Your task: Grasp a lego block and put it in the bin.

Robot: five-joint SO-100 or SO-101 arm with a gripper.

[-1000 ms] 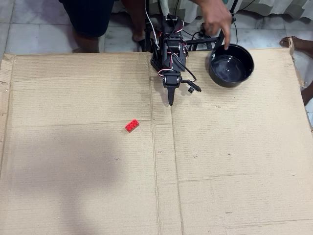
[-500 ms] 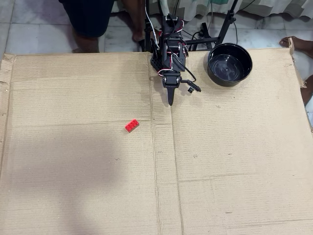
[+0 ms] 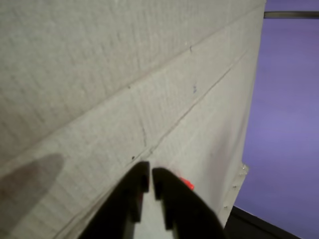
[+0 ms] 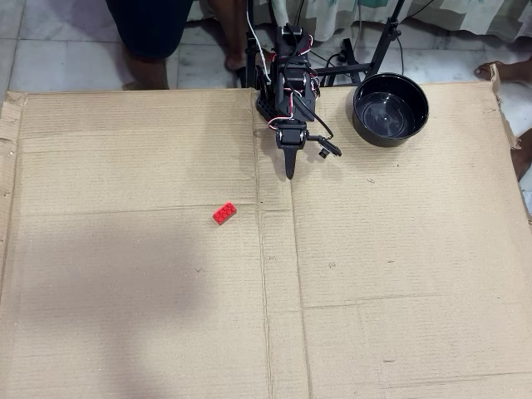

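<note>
The red lego block [image 4: 223,213] lies on the cardboard in the overhead view, below and to the left of my gripper [image 4: 288,172], well apart from it. The black bowl [image 4: 391,109] stands at the cardboard's far edge, to the right of the arm, and looks empty. My gripper [image 3: 151,180] is shut with only a thin slit between its black fingers, holds nothing, and hovers over bare cardboard. In the wrist view a small red sliver [image 3: 187,183] shows beside the right finger; I cannot tell whether it is the block. The bowl is out of the wrist view.
A large cardboard sheet [image 4: 374,274] covers the work area, with seams and creases. The arm's base [image 4: 287,75] sits at the far edge. A person's legs [image 4: 154,33] and stand legs [image 4: 366,58] are beyond it. A foot [image 4: 509,71] shows at the right edge.
</note>
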